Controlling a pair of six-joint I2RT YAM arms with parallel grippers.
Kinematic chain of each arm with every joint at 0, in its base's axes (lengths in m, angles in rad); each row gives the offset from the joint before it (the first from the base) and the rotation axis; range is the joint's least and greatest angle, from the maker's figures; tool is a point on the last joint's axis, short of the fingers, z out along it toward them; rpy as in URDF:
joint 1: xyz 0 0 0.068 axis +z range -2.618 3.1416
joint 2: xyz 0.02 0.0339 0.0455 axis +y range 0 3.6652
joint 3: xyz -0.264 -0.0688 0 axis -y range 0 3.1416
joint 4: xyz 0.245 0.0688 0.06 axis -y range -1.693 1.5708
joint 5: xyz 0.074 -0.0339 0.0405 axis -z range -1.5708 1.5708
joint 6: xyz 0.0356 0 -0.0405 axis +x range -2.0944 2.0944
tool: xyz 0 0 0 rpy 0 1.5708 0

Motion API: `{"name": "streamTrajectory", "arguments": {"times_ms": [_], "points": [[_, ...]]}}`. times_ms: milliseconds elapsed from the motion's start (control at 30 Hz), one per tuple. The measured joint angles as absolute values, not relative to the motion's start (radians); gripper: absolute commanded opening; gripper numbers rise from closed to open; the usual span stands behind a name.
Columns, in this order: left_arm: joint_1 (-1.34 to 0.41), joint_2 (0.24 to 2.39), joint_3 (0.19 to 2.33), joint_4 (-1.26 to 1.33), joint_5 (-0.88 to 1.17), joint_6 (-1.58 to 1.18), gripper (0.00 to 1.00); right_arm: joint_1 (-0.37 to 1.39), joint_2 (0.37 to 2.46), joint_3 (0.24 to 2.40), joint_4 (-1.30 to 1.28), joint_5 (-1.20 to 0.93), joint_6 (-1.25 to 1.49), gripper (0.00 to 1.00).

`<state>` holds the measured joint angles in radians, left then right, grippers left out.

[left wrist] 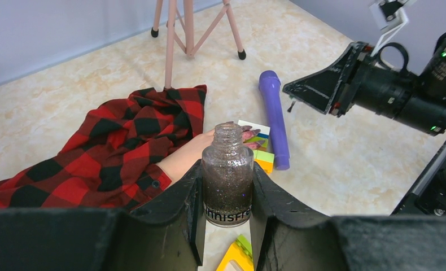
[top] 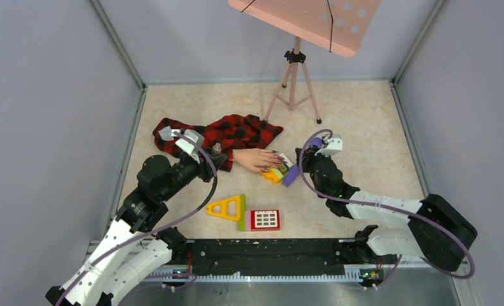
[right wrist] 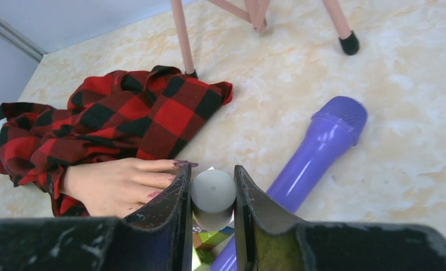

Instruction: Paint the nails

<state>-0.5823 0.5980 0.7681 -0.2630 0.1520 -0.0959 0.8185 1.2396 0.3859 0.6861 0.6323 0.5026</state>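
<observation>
Left fingers (left wrist: 175,220) clamp "nnisfre" bottle (left wrist: 227,178); right fingers (right wrist: 252,209), cap (right wrist: 213,192).

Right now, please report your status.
Left gripper shut on open glitter bottle. Right gripper shut on grey cap, close to nails. Purple microphone lies beside mannequin hand.

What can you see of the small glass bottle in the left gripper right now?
The bottle is small, clear glass, round-bodied with a narrow threaded neck, and uncapped. It is nearly full of dark, glittery purplish polish. Pale lettering near its base reads partly "nnisfre". It stands upright, clamped at its sides between the black fingers of the left gripper. Its base is clear of the table. Just beyond it lies the mannequin hand, apparently not touching it.
</observation>
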Motion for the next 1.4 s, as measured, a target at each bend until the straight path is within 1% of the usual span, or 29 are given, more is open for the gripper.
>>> {"name": "streamTrajectory", "arguments": {"times_ms": [233, 467, 600, 700, 833, 1033, 1233, 1400], "points": [[-0.582, 0.609, 0.768, -0.262, 0.133, -0.085, 0.00, 0.746, 0.997, 0.386, 0.490, 0.586, 0.472, 0.00], [-0.582, 0.719, 0.821, -0.262, 0.173, -0.129, 0.00, 0.741, 0.702, 0.395, 0.291, 0.570, 0.452, 0.00], [-0.582, 0.809, 0.893, -0.248, 0.244, -0.166, 0.00, 0.738, 0.615, 0.422, 0.229, 0.529, 0.447, 0.00], [-0.582, 0.896, 0.959, -0.231, 0.318, -0.183, 0.00, 0.737, 0.601, 0.462, 0.201, 0.458, 0.440, 0.00], [-0.590, 1.021, 1.027, -0.217, 0.444, -0.181, 0.00, 0.736, 0.606, 0.496, 0.215, 0.322, 0.417, 0.00], [-0.670, 1.154, 1.030, -0.255, 0.656, -0.115, 0.00, 0.736, 0.619, 0.483, 0.338, 0.086, 0.405, 0.00], [-0.795, 1.168, 1.019, -0.305, 0.800, -0.060, 0.00, 0.736, 0.575, 0.391, 0.501, -0.100, 0.467, 0.00], [-0.810, 1.171, 1.019, -0.290, 0.892, -0.065, 0.00, 0.736, 0.563, 0.381, 0.592, -0.205, 0.516, 0.00]]}}
